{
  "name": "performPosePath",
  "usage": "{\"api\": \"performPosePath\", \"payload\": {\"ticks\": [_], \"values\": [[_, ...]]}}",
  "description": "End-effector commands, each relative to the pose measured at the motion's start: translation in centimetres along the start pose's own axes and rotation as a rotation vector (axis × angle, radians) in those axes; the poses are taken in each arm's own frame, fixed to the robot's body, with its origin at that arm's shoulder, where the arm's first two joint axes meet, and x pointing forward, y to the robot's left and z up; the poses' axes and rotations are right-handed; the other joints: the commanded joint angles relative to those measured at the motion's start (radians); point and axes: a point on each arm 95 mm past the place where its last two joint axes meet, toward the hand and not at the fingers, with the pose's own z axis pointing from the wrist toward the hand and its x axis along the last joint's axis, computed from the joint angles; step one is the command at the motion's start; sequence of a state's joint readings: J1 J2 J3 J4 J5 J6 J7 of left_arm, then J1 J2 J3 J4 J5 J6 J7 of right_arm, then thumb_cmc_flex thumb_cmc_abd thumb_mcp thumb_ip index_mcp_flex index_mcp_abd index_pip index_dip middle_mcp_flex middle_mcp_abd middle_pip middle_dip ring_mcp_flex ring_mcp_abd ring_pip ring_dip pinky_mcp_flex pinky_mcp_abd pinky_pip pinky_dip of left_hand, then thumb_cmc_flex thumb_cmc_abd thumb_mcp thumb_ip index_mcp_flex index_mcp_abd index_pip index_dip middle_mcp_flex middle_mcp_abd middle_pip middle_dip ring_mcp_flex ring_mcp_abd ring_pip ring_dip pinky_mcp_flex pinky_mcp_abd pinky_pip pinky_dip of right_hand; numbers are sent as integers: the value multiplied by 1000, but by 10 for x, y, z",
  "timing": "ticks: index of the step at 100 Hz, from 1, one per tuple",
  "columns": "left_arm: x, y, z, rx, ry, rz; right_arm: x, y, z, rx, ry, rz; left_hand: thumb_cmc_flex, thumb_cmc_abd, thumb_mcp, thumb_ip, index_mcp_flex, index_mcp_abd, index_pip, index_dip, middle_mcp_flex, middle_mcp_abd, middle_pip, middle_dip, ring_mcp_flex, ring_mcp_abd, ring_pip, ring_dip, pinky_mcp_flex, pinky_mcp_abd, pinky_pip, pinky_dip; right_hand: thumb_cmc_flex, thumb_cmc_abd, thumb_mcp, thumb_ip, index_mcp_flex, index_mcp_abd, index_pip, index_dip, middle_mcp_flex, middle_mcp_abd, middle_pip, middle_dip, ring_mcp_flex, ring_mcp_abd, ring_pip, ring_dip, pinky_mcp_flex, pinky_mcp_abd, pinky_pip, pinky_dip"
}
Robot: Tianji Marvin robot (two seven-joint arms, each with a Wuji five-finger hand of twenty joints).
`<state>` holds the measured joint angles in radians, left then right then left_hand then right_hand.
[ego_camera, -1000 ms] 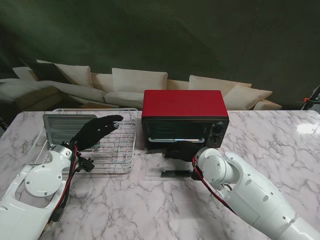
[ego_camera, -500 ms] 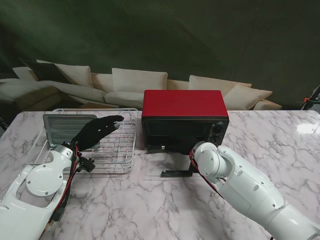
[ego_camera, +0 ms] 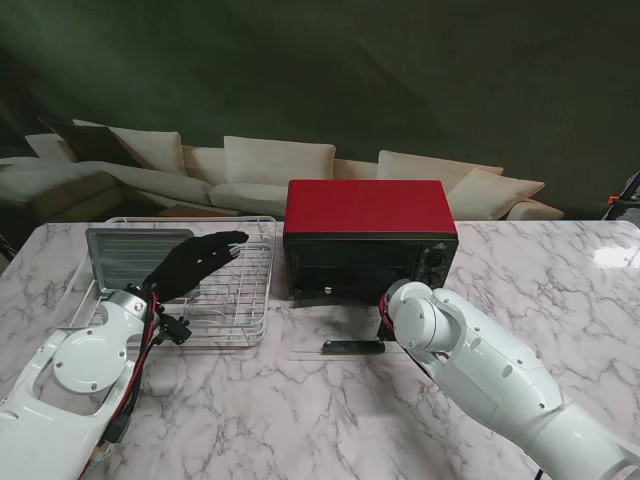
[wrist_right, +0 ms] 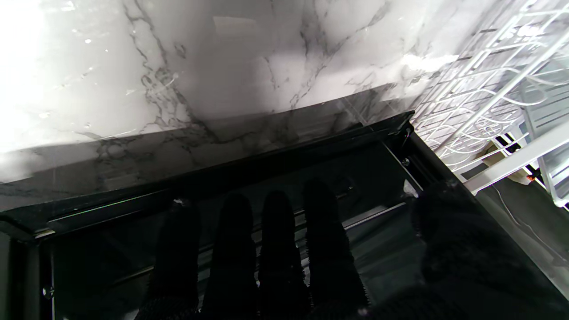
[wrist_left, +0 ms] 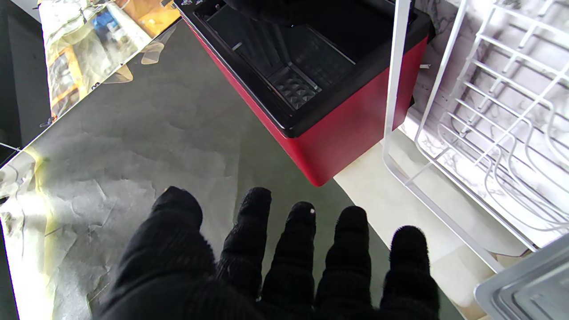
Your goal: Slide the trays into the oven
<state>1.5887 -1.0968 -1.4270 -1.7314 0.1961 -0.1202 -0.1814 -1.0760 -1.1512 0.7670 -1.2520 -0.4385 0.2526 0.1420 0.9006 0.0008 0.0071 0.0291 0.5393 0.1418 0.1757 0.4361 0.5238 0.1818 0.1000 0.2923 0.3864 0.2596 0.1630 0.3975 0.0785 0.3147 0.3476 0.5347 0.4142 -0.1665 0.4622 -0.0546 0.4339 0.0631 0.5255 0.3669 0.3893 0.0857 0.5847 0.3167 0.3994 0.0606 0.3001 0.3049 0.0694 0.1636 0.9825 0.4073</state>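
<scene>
The red oven (ego_camera: 370, 207) stands mid-table with its glass door (ego_camera: 335, 325) lying flat towards me, the dark handle (ego_camera: 352, 347) nearest me. A grey metal tray (ego_camera: 125, 252) leans in the white wire rack (ego_camera: 245, 300) to the oven's left. My left hand (ego_camera: 195, 262) hovers over the rack, open, fingers spread, holding nothing. In the left wrist view the oven (wrist_left: 346, 129) shows its open cavity beside the tray's corner (wrist_left: 529, 289). My right hand (wrist_right: 275, 258) is open, fingers straight over the lowered door; the stand view shows it dark against the oven's opening.
The marble table (ego_camera: 250, 420) stretches towards me and to the right of the oven. A beige sofa (ego_camera: 280, 165) stands beyond the table's far edge. My white right forearm (ego_camera: 470, 350) lies just right of the open door.
The oven door has stayed flat on the table. My right hand stayed open and shifted a little. The left hand stayed still.
</scene>
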Motion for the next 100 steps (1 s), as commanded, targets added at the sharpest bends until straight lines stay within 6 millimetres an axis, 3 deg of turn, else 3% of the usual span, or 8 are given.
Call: {"api": "performPosePath", "payload": {"ticks": [1,45,100], "values": [[-1,3,1,-14,-4,-7,-1,-1,-3,-4,-3,-5,20,40,-33,-26,5,6,-9,5,25,-1,-12,12,-7,-3,-2,11,-1,0,-21,25,-48,-12,20,10,11,-43,32,30,7,-2,37,25,16,11,34,22,-1,16,19,29],[-3,0,0,-11,-8,2,1,-8,-34,-5,67,-11,20,40,-33,-26,6,6,-9,5,25,0,-12,12,-7,-4,-2,12,-1,2,-23,26,-49,5,-4,9,-1,-57,39,51,30,3,37,51,41,20,50,34,9,34,16,52],[-6,-6,-5,10,-15,16,16,-19,-125,-122,199,76,21,40,-33,-26,10,8,-8,6,25,0,-12,12,-6,-2,-2,12,-1,1,-27,26,-23,21,-65,15,40,-36,-16,45,111,26,-8,45,98,51,34,33,33,75,14,59]]}}
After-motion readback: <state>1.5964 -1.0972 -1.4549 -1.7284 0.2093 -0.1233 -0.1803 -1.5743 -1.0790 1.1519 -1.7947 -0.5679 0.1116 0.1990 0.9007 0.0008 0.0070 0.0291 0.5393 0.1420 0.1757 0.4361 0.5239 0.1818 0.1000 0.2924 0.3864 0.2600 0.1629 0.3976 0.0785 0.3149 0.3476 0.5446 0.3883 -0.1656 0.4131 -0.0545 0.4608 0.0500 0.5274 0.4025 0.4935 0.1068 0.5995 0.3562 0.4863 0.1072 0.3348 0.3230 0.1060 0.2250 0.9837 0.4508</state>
